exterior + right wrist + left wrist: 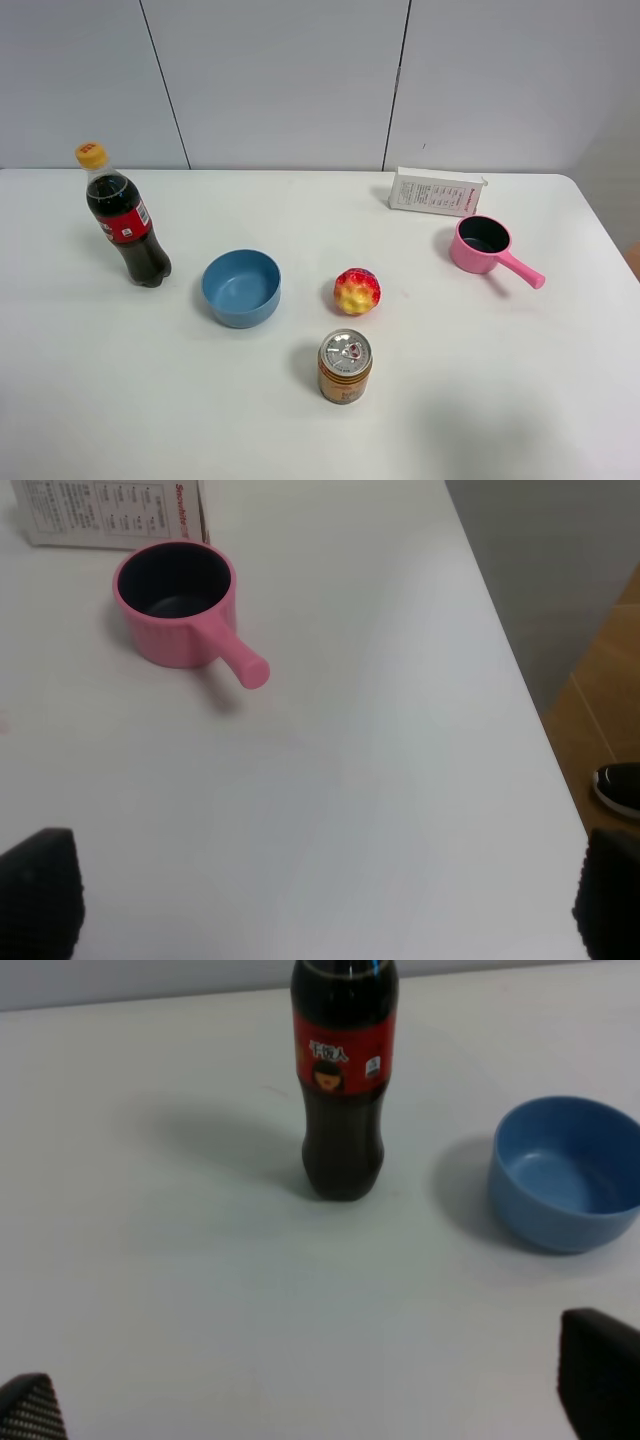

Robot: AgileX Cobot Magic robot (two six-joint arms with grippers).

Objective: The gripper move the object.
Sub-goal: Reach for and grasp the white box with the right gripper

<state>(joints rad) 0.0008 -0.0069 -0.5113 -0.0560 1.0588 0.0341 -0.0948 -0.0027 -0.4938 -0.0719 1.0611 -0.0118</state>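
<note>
The white box [436, 192] stood near the back right of the bench [150, 400], just behind the pink saucepan [480, 244]. The left gripper [312, 1400] and right gripper [325, 900] each hung wide open above the bench.

- The cola bottle [125, 220] is standing upright on the desk [100, 400], at the far left of the group.
- The bowl [241, 288] is sitting to the right of the cola bottle, near it and slightly closer to the front edge.
- The ball [357, 291] is resting to the right of the bowl, near it but apart.
- The drink can [345, 366] is standing upright just in front of the ball, nearest the front edge.
- The cardboard box [436, 192] is standing at the back right, close to the wall [300, 80].
- The saucepan [480, 245] is sitting just in front of the cardboard box's right end, its handle pointing right and forward.
</note>
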